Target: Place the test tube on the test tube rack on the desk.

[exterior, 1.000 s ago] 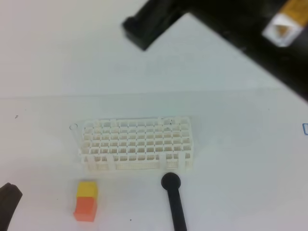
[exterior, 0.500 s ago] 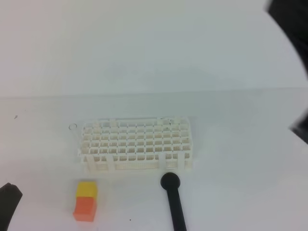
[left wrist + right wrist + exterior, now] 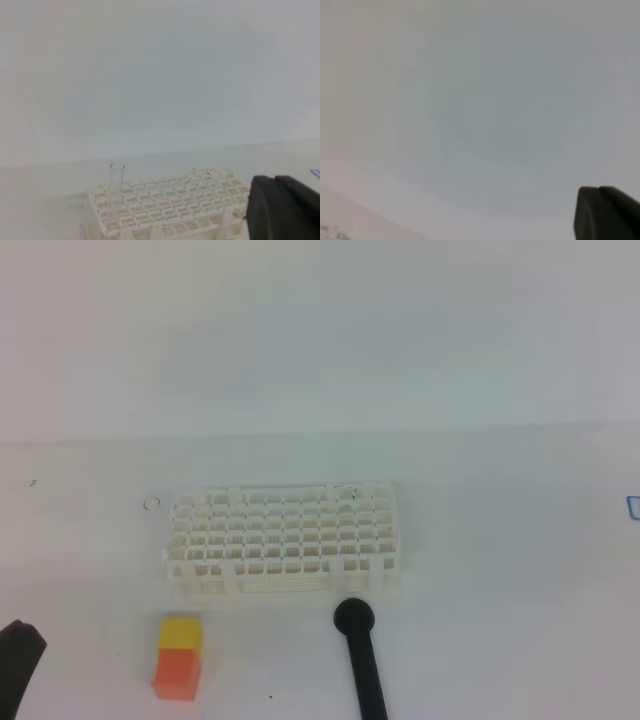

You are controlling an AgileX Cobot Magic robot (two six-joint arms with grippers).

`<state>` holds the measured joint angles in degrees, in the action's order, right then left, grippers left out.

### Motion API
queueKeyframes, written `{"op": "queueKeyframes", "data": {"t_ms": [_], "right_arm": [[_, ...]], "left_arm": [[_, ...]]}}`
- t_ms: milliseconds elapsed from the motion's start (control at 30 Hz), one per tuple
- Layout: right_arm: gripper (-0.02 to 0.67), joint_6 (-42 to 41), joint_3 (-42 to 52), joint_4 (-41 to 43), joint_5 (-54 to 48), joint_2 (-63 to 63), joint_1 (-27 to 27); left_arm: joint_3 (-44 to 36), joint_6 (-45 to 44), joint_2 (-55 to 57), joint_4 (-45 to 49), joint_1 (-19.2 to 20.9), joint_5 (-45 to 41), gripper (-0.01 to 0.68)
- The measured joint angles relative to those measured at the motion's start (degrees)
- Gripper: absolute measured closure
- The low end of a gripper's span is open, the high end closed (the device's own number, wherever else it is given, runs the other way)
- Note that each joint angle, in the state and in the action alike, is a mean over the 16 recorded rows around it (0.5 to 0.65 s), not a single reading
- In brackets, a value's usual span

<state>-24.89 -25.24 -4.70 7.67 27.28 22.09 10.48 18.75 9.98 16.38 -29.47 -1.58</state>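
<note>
White and featureless, the desk (image 3: pixel 480 540) fills the exterior high view, meeting a pale wall across the upper half of the frame. The test tube rack (image 3: pixel 285 540) sits at centre, slightly left. The test tube (image 3: pixel 116 182) stands upright in a hole at the rack's left corner in the left wrist view; in the exterior high view only its round rim (image 3: pixel 152 504) shows, at the rack's upper-left corner. The placement therefore appears complete. The left gripper (image 3: pixel 285 207) appears as a dark mass at the lower right of the left wrist view, with its jaws closed and nothing between them; a dark edge at the lower left of the exterior high view is probably the same arm. The right gripper (image 3: pixel 607 212) shows only as a dark shape at the lower right of its own view, facing blank wall, likewise closed and empty. Risks from this state: the tube occupies an outermost hole, so a sideways sweep of the left arm could strike the rack and tip the tube or shift the lightweight rack. The black rod (image 3: pixel 362 660) lies with its knob just beside the rack's near edge at lower centre; any nudge to it would push the rack. The yellow-and-orange block (image 3: pixel 179 657) at lower left stands near the left arm's path and could be knocked.
</note>
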Motion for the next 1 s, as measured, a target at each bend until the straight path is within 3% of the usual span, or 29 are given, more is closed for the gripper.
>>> {"op": "queueKeyframes", "data": {"t_ms": [233, 533, 733, 1000], "right_arm": [[0.650, 0.00, 4.08, -1.63, -3.87, -8.94, -5.61], [0.650, 2.18, 9.32, -1.52, -5.87, -14.82, -7.47], [0.650, 12.25, 14.98, 2.75, -9.04, -19.60, -10.66], [0.650, 28.11, 22.93, 9.49, -14.22, -25.36, -15.49]], "left_arm": [[0.00, 0.00, -0.27, 0.03, 5.35, 0.02, 0.674], [0.00, 0.00, -3.72, 0.03, 20.98, 0.07, 0.674], [0.00, 0.00, -7.41, 0.03, 28.66, 0.12, 0.674], [-0.21, 0.00, -10.48, -0.18, 31.94, -0.26, 0.674]]}}
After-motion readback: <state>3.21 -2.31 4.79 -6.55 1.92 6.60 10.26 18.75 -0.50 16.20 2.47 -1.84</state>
